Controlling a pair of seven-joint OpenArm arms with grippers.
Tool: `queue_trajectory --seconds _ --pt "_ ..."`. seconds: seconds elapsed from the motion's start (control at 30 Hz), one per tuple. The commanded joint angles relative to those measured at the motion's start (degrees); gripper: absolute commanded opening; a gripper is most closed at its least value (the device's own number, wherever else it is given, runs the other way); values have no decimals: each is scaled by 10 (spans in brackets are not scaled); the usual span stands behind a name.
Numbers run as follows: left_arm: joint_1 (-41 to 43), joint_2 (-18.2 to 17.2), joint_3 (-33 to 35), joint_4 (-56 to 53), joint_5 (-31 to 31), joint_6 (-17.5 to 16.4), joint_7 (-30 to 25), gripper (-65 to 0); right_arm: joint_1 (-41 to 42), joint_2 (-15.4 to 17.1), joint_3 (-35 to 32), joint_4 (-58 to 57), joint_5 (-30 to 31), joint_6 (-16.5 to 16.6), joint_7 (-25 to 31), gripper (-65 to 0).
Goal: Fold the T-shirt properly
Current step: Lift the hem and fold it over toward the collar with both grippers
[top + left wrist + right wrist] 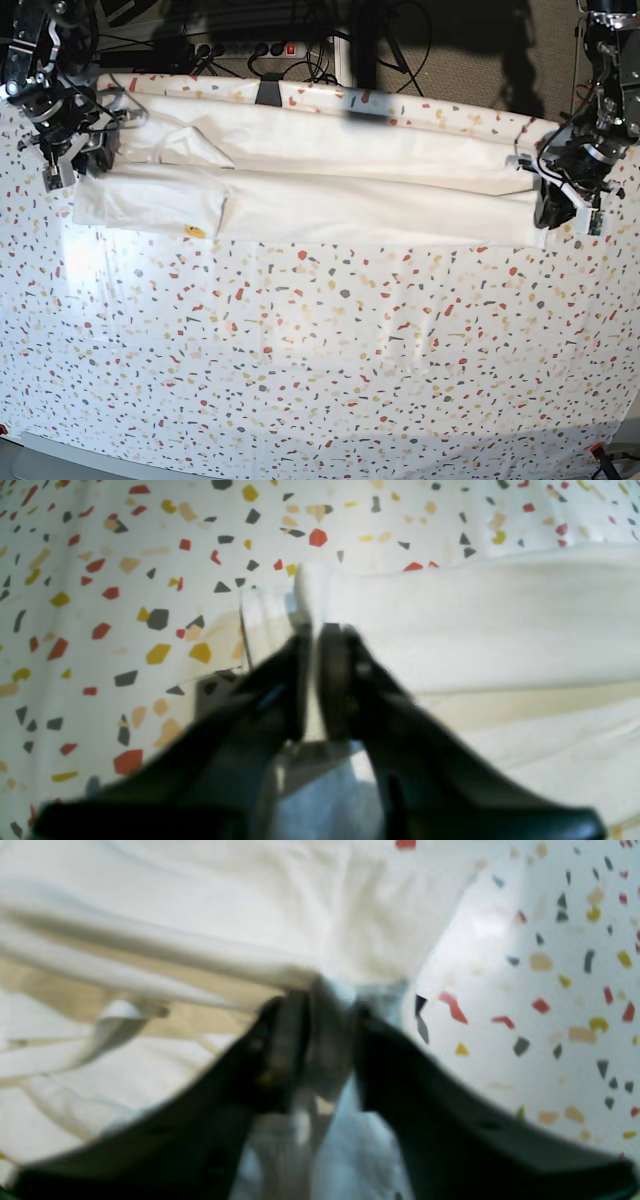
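T-shirt (330, 195) long white band (soft, creased).

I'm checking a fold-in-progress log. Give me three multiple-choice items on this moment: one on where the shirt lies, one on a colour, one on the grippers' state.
1. Where does the T-shirt lie on the table cover?
A. Across the far part, near the back edge
B. In the middle
C. Along the near edge

2. What colour is the shirt cloth that shows?
A. Black
B. White
C. Red

3. How do the left gripper and right gripper stand?
A. Both wide open above the shirt
B. One pinching cloth, one away from the shirt
C. Left closed on shirt cloth, right partly open with cloth between its fingers

Answers:
1 A: the base view shows the shirt stretched sideways at the far part of the cover.
2 B: every view shows plain white cloth.
3 C: the wrist views show the left fingers pinched on a white edge and the right fingers partly open with cloth between them.
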Motion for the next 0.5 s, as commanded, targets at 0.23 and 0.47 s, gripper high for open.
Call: queue_trajectory --seconds 0.23,0.47 --pt "-7 -24 -4 11 -7 27 7 -314 8 11 6 9 10 -3 17 -326" --pt "-14 -42 -4 -15 -38 42 32 -315 22 11 6 9 20 -3 16 -327"
